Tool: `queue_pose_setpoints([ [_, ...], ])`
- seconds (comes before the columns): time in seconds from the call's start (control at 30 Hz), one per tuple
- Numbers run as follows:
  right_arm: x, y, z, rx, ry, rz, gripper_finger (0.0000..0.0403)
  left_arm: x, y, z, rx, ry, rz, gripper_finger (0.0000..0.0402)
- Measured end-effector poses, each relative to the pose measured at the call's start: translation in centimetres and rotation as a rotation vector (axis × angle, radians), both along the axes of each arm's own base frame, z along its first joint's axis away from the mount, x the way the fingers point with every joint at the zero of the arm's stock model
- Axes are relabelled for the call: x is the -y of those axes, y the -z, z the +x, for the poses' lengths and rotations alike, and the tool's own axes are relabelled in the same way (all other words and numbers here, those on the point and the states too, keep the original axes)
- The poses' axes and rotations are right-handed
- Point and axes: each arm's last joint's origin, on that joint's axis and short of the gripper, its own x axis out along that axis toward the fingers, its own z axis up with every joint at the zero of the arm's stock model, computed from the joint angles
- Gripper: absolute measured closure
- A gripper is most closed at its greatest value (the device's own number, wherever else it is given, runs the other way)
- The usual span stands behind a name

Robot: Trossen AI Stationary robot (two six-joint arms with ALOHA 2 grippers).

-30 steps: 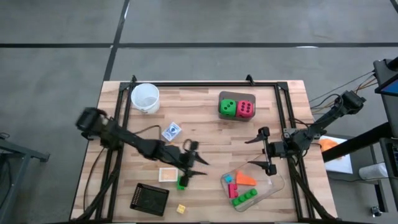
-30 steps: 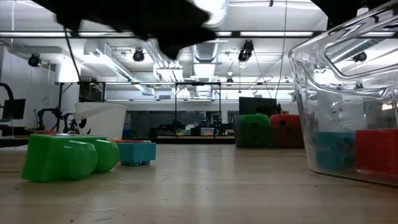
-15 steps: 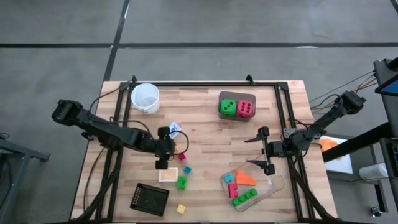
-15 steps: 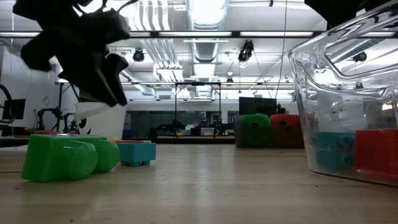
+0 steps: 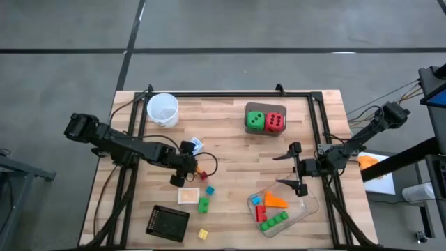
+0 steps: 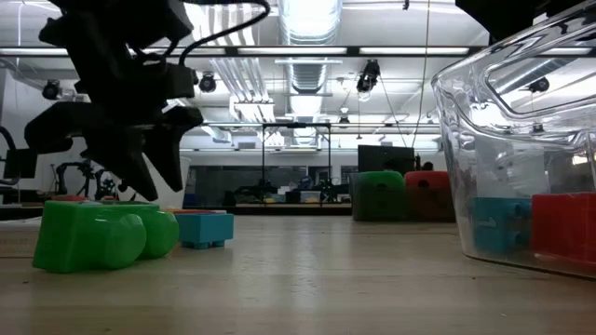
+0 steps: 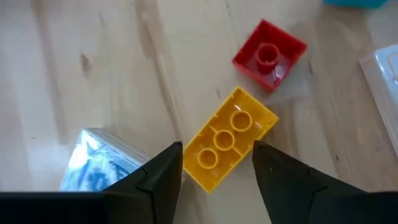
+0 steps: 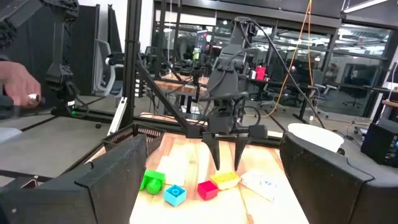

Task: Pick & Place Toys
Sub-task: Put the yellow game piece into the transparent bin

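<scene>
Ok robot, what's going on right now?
Left gripper open, straddling yellow brick. Right gripper open, waiting by tray. Red brick close by.

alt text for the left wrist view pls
The left gripper is open, its two dark fingers straddling a yellow brick lying upside down on the wooden table. A small red brick lies just beyond it, and a blue-and-white card beside it.

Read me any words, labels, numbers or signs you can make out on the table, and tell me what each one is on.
No text can be read anywhere.
Small blue-and-white card: printed, but too blurred to read.
Green die and pink-red die: dots only, no numerals.
Black square object: a grid of tiny marks, too small to read.
Yellow brick, white cup: no markings visible.
</scene>
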Motion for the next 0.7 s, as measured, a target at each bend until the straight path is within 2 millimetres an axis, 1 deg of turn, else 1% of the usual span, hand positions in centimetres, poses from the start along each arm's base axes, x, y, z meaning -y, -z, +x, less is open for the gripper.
queue_pose_setpoints([
  [0.1, 0.0, 0.0, 0.0, 0.001, 0.0, 0.001, 0.0046, -0.1, 0.6, 0.1, -0.031, 0.017, 0.009, 0.0193],
  [0.27, 0.0, 0.0, 0.0, 0.001, -0.001, 0.005, 0.0046, -0.2, 1.2, 0.3, -0.058, 0.035, 0.063, 0.0141],
  [0.4, 0.0, 0.0, 0.0, 0.001, -0.001, 0.005, 0.0046, -0.3, 1.3, 0.4, -0.061, 0.042, 0.088, 0.0106],
  [0.5, 0.0, 0.0, 0.0, 0.001, -0.001, 0.005, 0.0046, -0.3, 1.3, 0.4, -0.059, 0.066, 0.096, 0.0096],
  [0.7, 0.0, 0.0, 0.0, 0.001, -0.001, 0.005, 0.0046, -0.9, 1.2, 0.8, -0.044, 0.074, 0.045, 0.0094],
])
